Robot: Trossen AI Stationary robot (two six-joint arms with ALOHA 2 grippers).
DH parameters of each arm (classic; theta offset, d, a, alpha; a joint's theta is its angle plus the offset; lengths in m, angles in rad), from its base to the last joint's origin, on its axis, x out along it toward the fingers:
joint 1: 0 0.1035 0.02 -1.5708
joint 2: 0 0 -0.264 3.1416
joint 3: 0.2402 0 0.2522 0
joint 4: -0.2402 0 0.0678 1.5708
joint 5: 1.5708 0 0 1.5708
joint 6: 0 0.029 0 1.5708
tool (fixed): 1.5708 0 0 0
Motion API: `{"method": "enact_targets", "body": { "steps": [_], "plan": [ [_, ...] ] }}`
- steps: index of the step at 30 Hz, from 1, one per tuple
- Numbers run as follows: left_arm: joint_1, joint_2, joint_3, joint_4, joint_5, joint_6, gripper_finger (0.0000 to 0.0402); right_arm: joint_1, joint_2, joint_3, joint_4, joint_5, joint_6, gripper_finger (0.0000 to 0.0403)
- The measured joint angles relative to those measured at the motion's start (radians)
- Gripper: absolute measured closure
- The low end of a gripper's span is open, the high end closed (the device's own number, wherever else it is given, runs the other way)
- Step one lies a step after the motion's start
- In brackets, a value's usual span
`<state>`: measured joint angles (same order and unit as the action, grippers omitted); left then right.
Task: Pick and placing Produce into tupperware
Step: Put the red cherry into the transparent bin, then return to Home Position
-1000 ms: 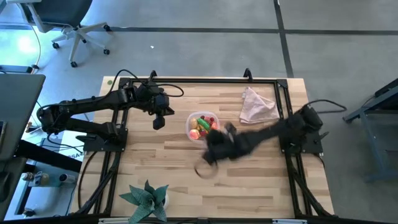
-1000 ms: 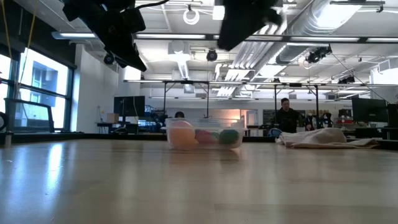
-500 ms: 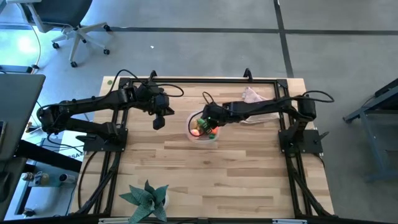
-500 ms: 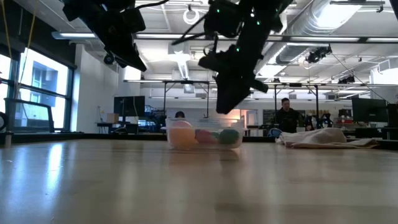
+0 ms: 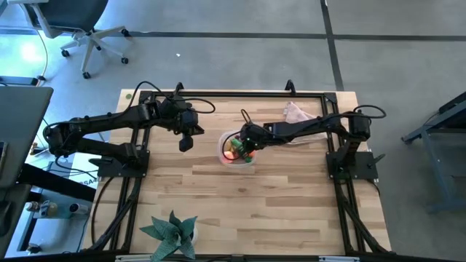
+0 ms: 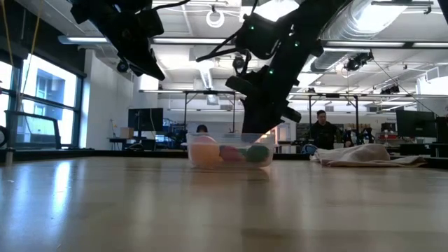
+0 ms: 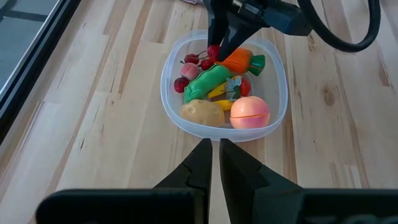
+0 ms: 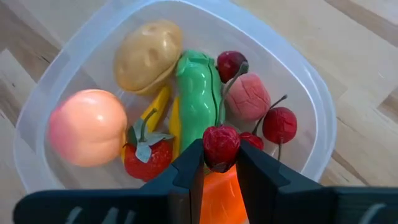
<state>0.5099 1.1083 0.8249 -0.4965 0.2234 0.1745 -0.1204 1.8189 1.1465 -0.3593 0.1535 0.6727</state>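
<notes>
The clear tupperware (image 5: 224, 155) stands mid-table and holds produce: a tan potato (image 8: 147, 55), a green pepper (image 8: 198, 99), a peach ball (image 8: 87, 127), a strawberry, yellow sticks, cherries (image 8: 278, 126) and an orange carrot (image 7: 239, 61). My right gripper (image 8: 221, 167) reaches in over the far side of the tupperware's rim (image 8: 314, 87), shut on a dark red berry (image 8: 221, 144). My left gripper (image 7: 215, 163) hangs shut in the air to the left of the tupperware (image 7: 169, 87), touching nothing. My right gripper pinches the dark red berry (image 8: 221, 140) between its two fingertips (image 8: 189, 163). The fingers slant down from the table's right side (image 7: 219, 34). The berry sits just over the carrot inside the rim; whether it touches the pieces below, I cannot tell.
A pinkish-beige cloth (image 5: 298, 115) lies at the far right under the right arm. A green fake plant (image 5: 172, 231) stands at the near edge. Bare wood spreads near and left of the tupperware (image 6: 231, 152).
My right gripper has swung from the table's middle toward the far edge and gone down over the tupperware, rolling as it went. It now hangs at the rim. The left arm has kept still.
</notes>
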Motion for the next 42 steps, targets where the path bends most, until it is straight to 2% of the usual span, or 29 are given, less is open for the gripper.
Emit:
{"method": "enact_targets", "body": {
  "steps": [9, 21, 30, 35, 42],
  "plan": [
    [0.0, 0.0, 0.0, 0.0, 0.0, 0.0, 0.038, -0.006, 0.039, -0.001, 0.039, -0.023, -0.028, 0.0324],
    [0.0, 0.0, 0.0, 0.0, -0.007, 0.0, 0.038, -0.006, 0.039, -0.001, 0.051, -0.006, -0.064, 0.0228],
    [0.0, 0.0, 0.0, 0.0, -0.007, 0.0, 0.038, 0.037, -0.08, -0.001, 0.026, 0.049, -0.097, 0.0219],
    [0.0, 0.0, 0.0, 0.0, -0.007, 0.0, 0.038, 0.147, -0.208, 0.0, -0.056, 0.168, -0.098, 0.0219],
    [0.0, 0.0, 0.0, 0.0, -0.007, 0.0, 0.038, 0.443, -0.374, 0.0, -0.218, 0.496, -0.071, 0.0226]
  ]
}}
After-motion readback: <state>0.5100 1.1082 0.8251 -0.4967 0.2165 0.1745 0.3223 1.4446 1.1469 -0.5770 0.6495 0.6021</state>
